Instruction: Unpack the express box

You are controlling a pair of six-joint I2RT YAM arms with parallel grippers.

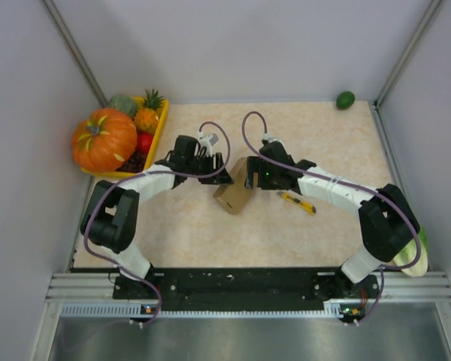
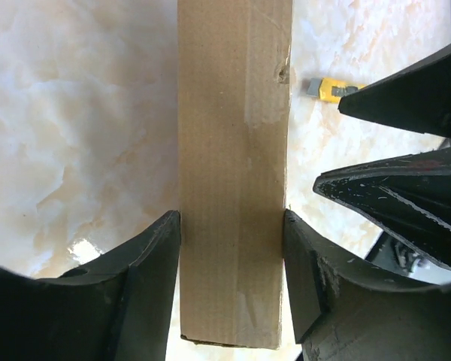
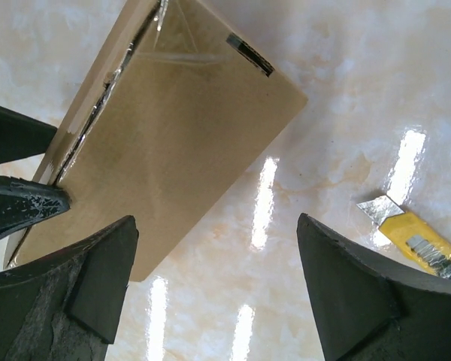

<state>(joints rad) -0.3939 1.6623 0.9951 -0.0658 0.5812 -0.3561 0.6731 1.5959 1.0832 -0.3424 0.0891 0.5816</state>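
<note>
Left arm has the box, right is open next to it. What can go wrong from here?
1. The left end effector pinches the express box by its sides near one end; a pull from the right could twist it loose.
2. The right end effector hangs open right beside the left one; closing or reaching may make them collide.
3. The utility knife lies close by with its blade out; a sweep could knock it.

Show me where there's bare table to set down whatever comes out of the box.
Bare table runs along the near side, between the box and the black base rail. The far strip between the fruit tray and the green fruit is free too. The middle is crowded: box, left arm, right arm, and the knife just right of it.
</note>
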